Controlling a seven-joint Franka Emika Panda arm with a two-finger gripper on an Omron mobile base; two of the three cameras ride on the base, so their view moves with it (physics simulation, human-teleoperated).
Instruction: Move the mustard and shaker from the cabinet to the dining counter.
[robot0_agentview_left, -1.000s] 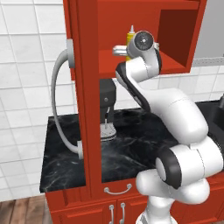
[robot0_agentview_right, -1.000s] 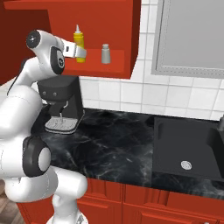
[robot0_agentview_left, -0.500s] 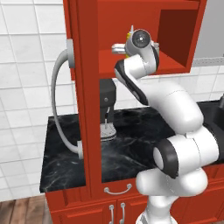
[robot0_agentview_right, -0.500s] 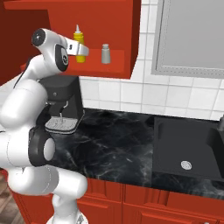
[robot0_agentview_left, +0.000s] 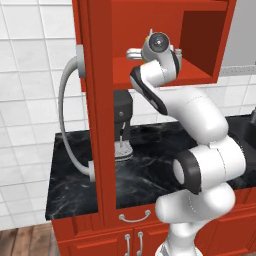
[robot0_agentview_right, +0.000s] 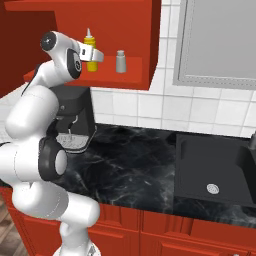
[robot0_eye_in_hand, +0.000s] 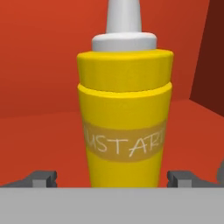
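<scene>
Mustard (robot0_eye_in_hand: 124, 118) framed between spread hand (robot0_eye_in_hand: 111, 178) tips, not yet pinched.
Risk: shoving forward could topple it toward twelve o'clock on shelf.

Slim yellow plastic mustard squeeze bottle (robot0_eye_in_hand: 124, 118), smooth with a soft sheen, carrying a duller tan label band with pale lettering and a matt pale-grey nozzle cap; small light-grey tapered shaker (robot0_agentview_right: 120, 62), smooth, with a rounded silvery metallic-looking top; red wooden wall cabinet (robot0_agentview_right: 135, 30), painted in an even satin finish with no visible grain; broad black marble-veined counter (robot0_agentview_right: 130, 170), polished stone look with white streaks; curved silver bar handle (robot0_agentview_left: 67, 125), smooth brushed metal look; white square wall tiles (robot0_agentview_right: 200, 112), glossy ceramic look with thin grey grout; dark recessed sink (robot0_agentview_right: 210, 167), matt black; white robot arm (robot0_agentview_left: 200, 120), smooth glossy plastic shell with dark joints
</scene>
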